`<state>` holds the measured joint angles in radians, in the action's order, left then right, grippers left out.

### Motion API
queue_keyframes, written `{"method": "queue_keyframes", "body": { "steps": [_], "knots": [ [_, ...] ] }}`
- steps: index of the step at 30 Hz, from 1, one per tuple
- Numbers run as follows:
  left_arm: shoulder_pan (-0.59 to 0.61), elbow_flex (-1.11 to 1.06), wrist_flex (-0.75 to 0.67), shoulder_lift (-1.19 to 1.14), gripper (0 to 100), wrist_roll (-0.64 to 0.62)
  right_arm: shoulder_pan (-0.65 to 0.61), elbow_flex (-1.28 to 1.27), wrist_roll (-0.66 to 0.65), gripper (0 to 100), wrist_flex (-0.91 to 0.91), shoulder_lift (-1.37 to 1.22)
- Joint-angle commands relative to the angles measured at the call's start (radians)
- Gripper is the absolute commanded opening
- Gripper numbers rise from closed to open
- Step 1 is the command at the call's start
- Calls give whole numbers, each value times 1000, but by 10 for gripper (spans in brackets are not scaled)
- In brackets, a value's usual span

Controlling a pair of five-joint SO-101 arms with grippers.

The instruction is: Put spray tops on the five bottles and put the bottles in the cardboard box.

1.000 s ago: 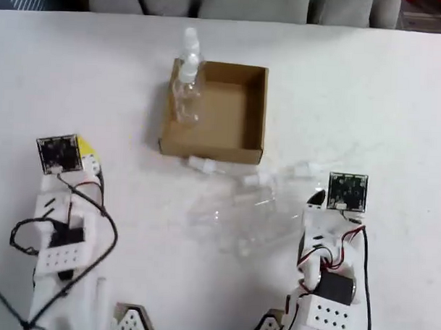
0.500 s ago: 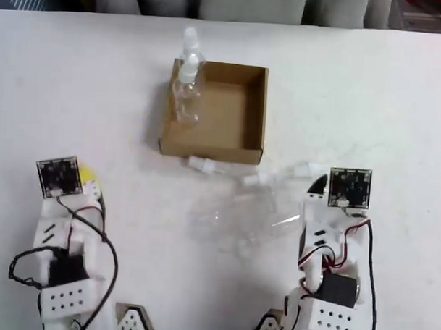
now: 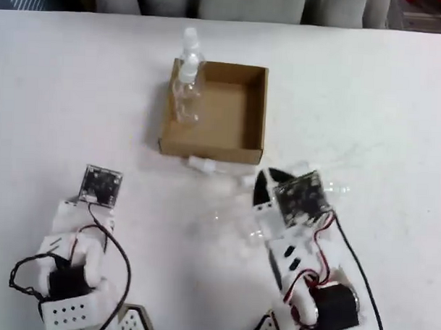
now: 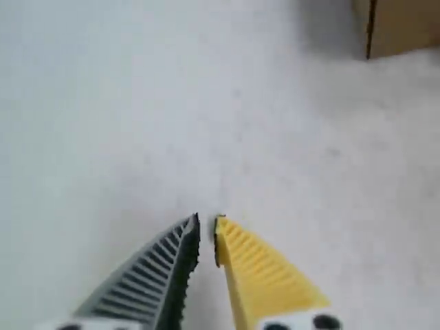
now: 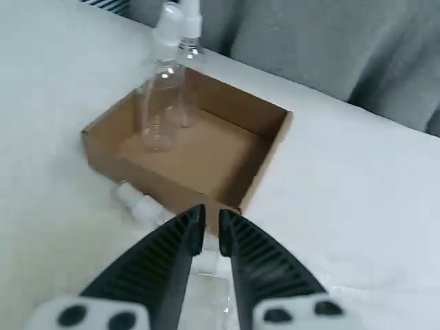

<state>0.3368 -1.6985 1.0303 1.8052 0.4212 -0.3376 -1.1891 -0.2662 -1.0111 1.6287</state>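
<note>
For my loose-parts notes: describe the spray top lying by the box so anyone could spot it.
Find the box in the middle of the table. Outside its near wall, toward the left corner, is a small white spray top. It lies flat on the table, while the two tops behind it stand upright on bottles in the box.

Cardboard box [image 5: 265, 155]: open, on the white tabletop.
Bottles [image 5: 159, 103]: two, upright, spray tops on, together in one box corner.
Loose spray top [image 5: 137, 201]: lying against the box's outer wall.
Right gripper [image 5: 210, 218]: fingertips almost touching, nothing between them.
</note>
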Motion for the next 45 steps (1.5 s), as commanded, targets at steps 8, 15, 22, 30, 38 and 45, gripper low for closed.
{"method": "queue_keyframes", "body": {
  "steps": [8, 15, 22, 30, 38, 45],
  "knots": [
    [-10, 3, 48, 21, 56, 104, -120, 64, -560, 19, -133, -298],
    [-10, 3, 66, 21, 54, 295, -209, 222, -747, 103, -318, -481],
    [-10, 3, 64, 21, 54, 301, -360, 413, -907, 196, -470, -783],
    [-10, 3, 64, 21, 56, 302, -394, 629, -930, 198, -463, -1211],
    [-10, 3, 66, 21, 56, 304, -387, 733, -928, 286, -400, -1403],
    [-8, 3, 66, 21, 57, 304, -334, 736, -990, 310, -381, -1437]
  ]
}}
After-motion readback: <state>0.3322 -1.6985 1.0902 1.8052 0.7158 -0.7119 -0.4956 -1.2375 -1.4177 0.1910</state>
